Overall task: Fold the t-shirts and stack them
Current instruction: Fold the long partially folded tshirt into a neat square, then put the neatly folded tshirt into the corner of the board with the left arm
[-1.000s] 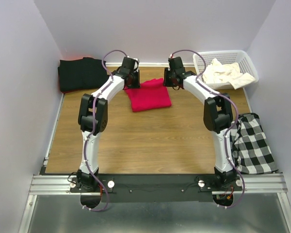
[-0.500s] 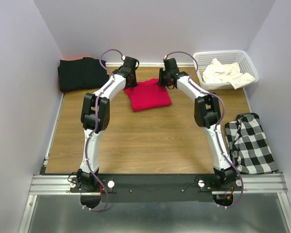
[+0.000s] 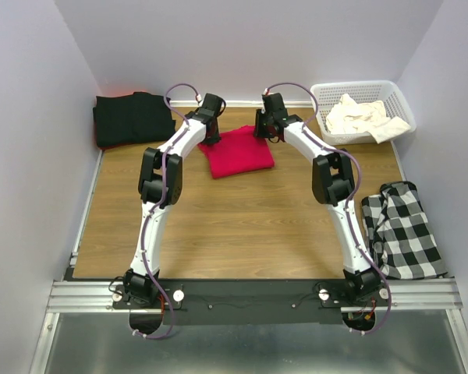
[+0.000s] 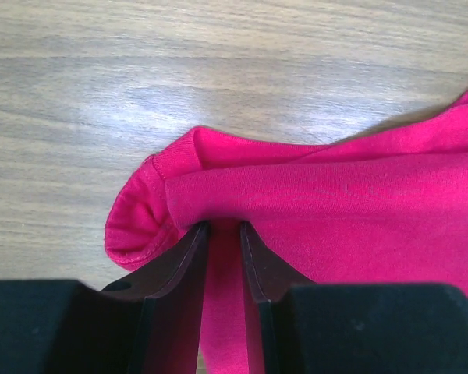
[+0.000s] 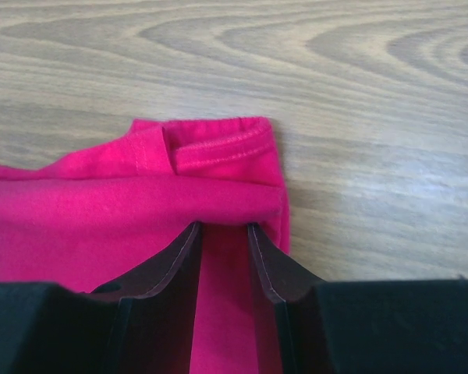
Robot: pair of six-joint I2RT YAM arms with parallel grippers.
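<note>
Nearest to me, on my right side, a black-and-white checkered cloth (image 3: 402, 230) lies bunched at the edge of the wooden table (image 3: 234, 226), beside my right arm's lower link. Past a bare stretch of wood, the red t-shirt (image 3: 238, 156) lies folded into a rough rectangle near the middle of the far half of the table, and both my arms reach over to its far edge. My left fingers (image 4: 221, 226) are clamped on its far left corner: a fold of red cloth runs down between the two dark tips, and a hemmed edge curls out onto the wood just to their left. My right fingers (image 5: 222, 226) pinch the far right corner in the same way, with red cloth filling the narrow gap between them and a stitched hem lying flat on the wood just beyond the tips. Farther back, the black t-shirt (image 3: 132, 117) sits folded in the far left corner against the wall, well apart from the red one. In the far right corner stands a white lattice basket (image 3: 359, 84), and the cream t-shirt (image 3: 363, 117) lies crumpled inside it, one part draped over the near rim.
</note>
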